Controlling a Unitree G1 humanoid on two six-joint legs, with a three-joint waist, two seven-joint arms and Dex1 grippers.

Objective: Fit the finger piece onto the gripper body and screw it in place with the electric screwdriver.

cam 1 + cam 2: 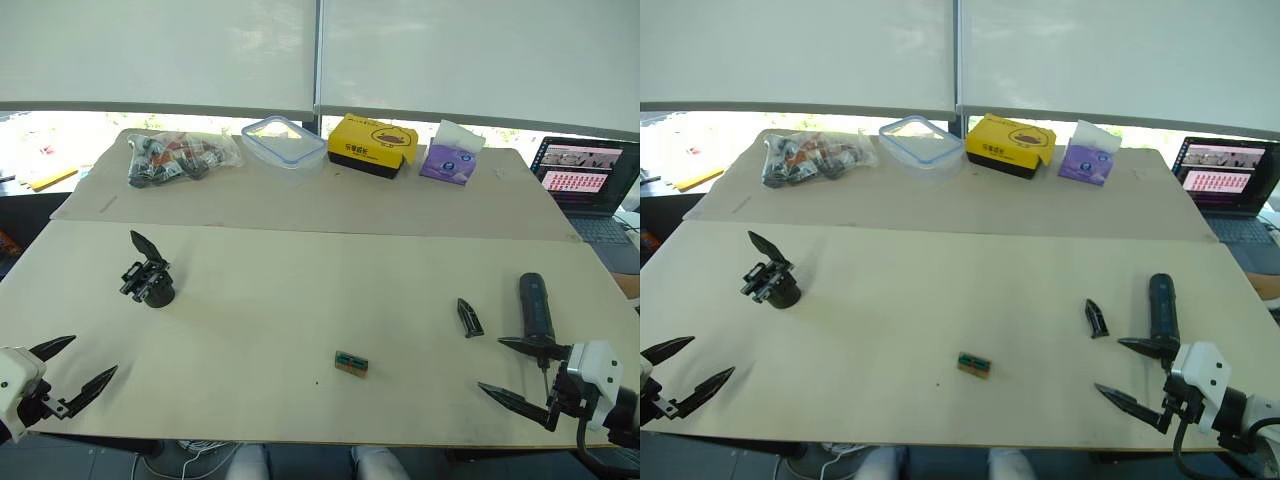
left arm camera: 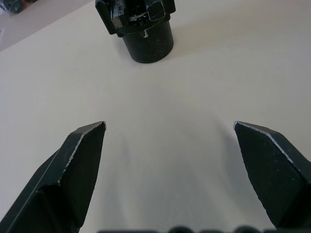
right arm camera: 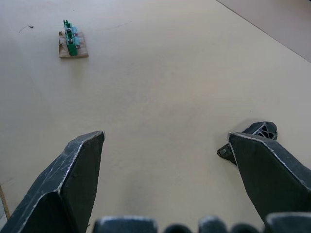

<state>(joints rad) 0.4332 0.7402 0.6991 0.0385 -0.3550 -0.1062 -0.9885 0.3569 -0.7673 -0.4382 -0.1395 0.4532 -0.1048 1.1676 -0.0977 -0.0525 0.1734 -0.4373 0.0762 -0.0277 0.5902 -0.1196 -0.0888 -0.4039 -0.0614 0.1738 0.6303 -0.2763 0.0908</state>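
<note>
The yellow box [image 1: 372, 146] at the upper centre of the frame carries dark printing too small to read; a purple tissue pack [image 1: 451, 159] sits just right of it, and a laptop [image 1: 590, 180] at the right edge shows unreadable rows of red.

The electric screwdriver [image 1: 535, 307] lies at the lower right of the worktop [image 1: 300, 300], long axis running up-frame, bit end toward the bottom. Just left of it lies the finger piece [image 1: 469, 317], tip pointing to the upper left. The gripper body [image 1: 150, 277] stands at mid-left, its finger tilted to the upper left. A small green-brown block [image 1: 351, 364] lies at lower centre.

Left end effector [image 1: 83, 369] hangs spread and empty at the lower left; right end effector [image 1: 515, 372] hangs spread and empty just below the screwdriver.
</note>
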